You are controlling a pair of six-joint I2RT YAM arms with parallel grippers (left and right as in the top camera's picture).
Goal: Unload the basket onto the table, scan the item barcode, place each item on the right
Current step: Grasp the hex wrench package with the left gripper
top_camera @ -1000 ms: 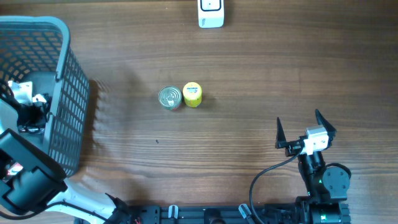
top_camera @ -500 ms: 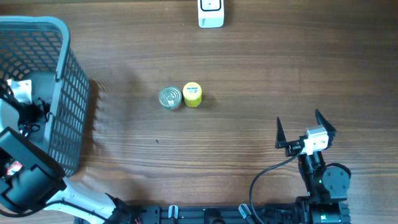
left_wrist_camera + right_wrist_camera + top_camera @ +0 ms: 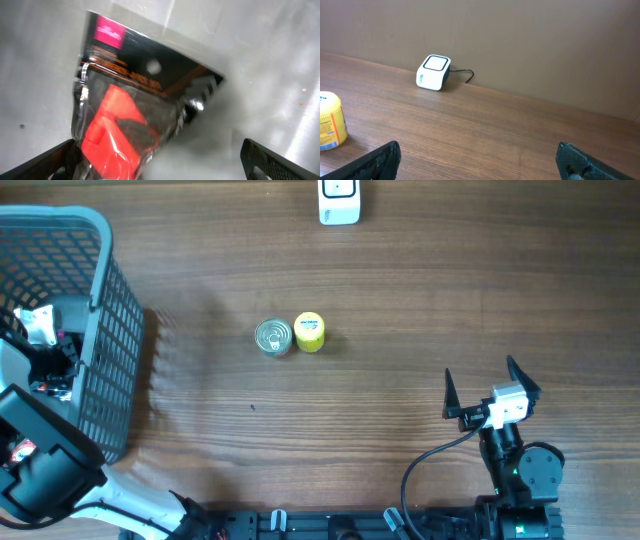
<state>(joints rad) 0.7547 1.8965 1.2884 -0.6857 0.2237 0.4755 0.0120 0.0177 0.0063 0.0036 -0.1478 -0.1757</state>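
Package (image 3: 135, 115) with a black backing card, a pink label at its upper corner and a red object under clear plastic lies inside the grey mesh basket (image 3: 100, 310), which stands at the left edge of the tabletop (image 3: 420, 300). The left wrist view shows it lying askew on the pale basket floor (the picture is blurred, so no print or barcode can be read). The left hand (image 3: 160, 162) reaches down into the basket with its fingers spread wide, one at each lower corner of its own view. The package's lower left corner sits just beside the left finger, but whether they touch I cannot tell; nothing is clamped.

The right hand (image 3: 482, 380) hangs over the near right part of the tabletop, its fingers wide apart and holding nothing. The white scanner (image 3: 339, 202) stands at the far edge, with a dark cable behind it in the right wrist view. Near the middle, a tin can (image 3: 273, 337) and a yellow container (image 3: 309, 332) stand upright, touching or nearly so, well apart from both hands.
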